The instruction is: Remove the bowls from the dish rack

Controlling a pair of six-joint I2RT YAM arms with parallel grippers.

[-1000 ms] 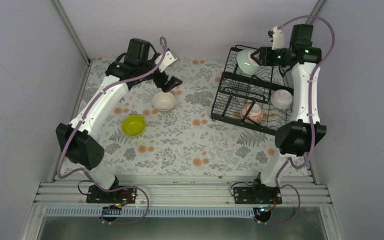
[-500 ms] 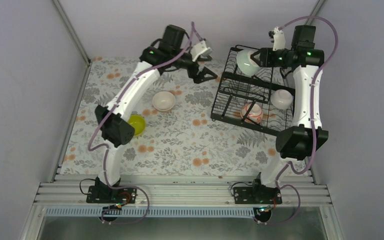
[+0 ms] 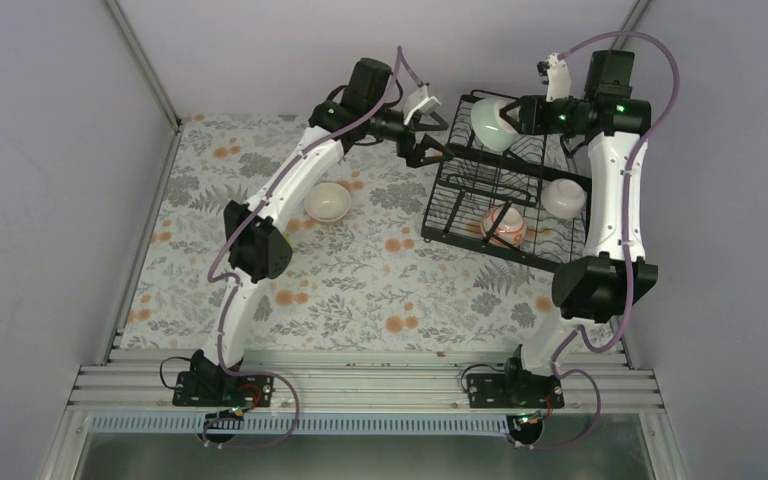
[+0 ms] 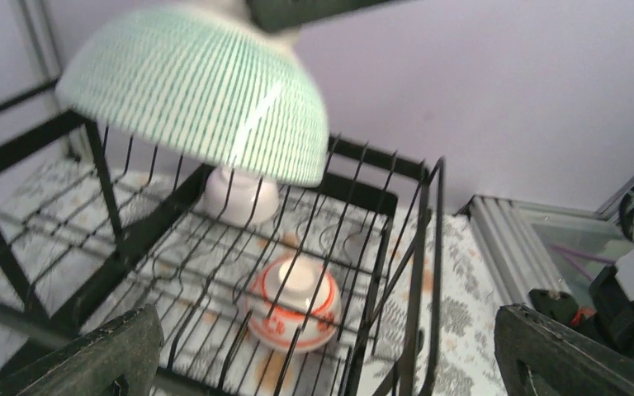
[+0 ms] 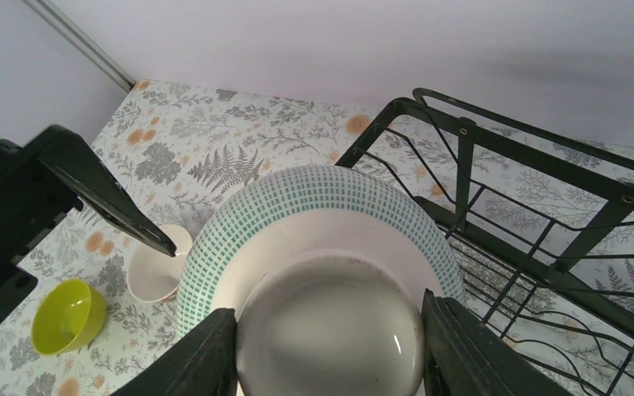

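Observation:
My right gripper (image 3: 508, 115) is shut on the foot ring of the pale mint-green bowl (image 3: 488, 124), held upside down above the upper tier of the black dish rack (image 3: 457, 205). The foot sits between the jaws (image 5: 330, 355). The plain white bowl (image 3: 563, 197) and the red-patterned bowl (image 3: 505, 222) lie upside down in the rack's lower tray. My left gripper (image 3: 435, 142) hangs open at the rack's left edge, holding nothing, with the patterned bowl (image 4: 293, 301) beyond its fingers. The tan bowl (image 3: 327, 203) and the lime-yellow bowl (image 5: 70, 316) stand on the table.
The left arm's elbow (image 3: 256, 251) covers the lime-yellow bowl in the top view. The floral tablecloth (image 3: 390, 280) spreads between the arms. Grey walls close the back and sides. The rack's upright wires (image 4: 417, 247) stand just before the left fingers.
The left arm has swung right from above the tan bowl to the rack's left edge, still open. The right gripper and its mint-green bowl have barely moved.

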